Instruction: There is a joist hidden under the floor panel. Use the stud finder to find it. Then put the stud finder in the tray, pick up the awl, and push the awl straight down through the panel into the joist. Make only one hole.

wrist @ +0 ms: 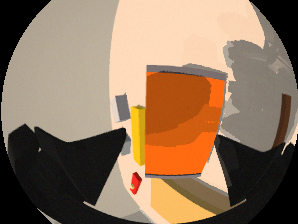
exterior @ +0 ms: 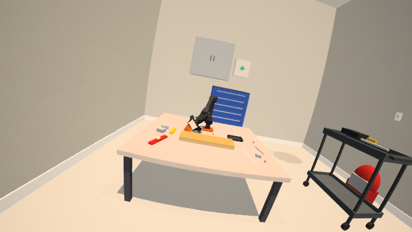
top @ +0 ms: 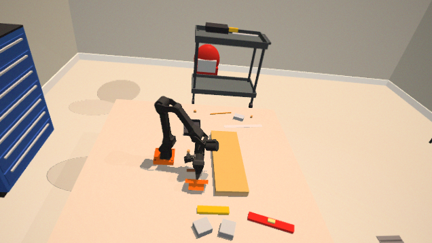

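Note:
The orange stud finder (top: 196, 186) (exterior: 187, 127) (wrist: 182, 115) is beside the near end of the floor panel (top: 232, 161) (exterior: 206, 140) (wrist: 167, 202). My gripper (top: 198, 176) (wrist: 173, 136) is open and empty, its fingers spread on either side of the stud finder in the wrist view. A brown bar (top: 191, 170) (wrist: 283, 120), apparently the awl's handle, lies just behind the stud finder in the top view; its tip is unclear. The black tray (top: 186, 129) (exterior: 236, 140) lies farther back, partly hidden by the arm in the top view. The joist is hidden.
A yellow block (top: 212, 210) (exterior: 173, 130), two grey blocks (top: 202, 227) (top: 227, 229) and a red level (top: 258, 218) (exterior: 158, 140) lie nearer the top camera. A pencil-like stick (top: 221, 113), a small grey block (top: 238, 117) and a white strip (top: 242, 126) lie at the far end.

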Motion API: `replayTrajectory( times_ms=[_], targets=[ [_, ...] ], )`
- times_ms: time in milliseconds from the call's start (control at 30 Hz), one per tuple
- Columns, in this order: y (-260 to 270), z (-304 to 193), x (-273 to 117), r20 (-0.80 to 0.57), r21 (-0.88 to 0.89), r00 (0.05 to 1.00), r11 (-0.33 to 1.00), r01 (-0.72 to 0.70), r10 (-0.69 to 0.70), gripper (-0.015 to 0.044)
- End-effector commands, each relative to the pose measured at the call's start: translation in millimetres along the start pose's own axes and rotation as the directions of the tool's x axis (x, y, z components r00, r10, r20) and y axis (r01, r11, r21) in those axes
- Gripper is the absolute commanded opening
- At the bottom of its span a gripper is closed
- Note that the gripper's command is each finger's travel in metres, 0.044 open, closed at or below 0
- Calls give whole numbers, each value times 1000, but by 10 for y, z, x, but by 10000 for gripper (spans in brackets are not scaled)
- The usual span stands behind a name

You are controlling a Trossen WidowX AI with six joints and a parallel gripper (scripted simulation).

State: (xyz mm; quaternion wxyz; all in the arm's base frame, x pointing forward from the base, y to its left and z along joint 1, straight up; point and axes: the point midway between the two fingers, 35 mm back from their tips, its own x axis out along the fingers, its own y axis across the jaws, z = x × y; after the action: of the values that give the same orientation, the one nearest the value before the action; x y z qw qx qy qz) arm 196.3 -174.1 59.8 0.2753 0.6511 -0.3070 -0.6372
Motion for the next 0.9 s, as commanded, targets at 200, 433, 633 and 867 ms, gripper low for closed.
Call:
replayTrajectory(
  times_ms=[200,433,633,867],
  targets=[
    [211,-109,-557,-5,9,1000,1000,7,-7,440],
    [410,-46,-1039,0,0,1000,1000,5,-5,440],
    [257,-67,-766,13,-17,1000,1000,16,-16,440],
    [257,-67,-766,13,-17,1000,1000,16,-16,440]
  ],
)
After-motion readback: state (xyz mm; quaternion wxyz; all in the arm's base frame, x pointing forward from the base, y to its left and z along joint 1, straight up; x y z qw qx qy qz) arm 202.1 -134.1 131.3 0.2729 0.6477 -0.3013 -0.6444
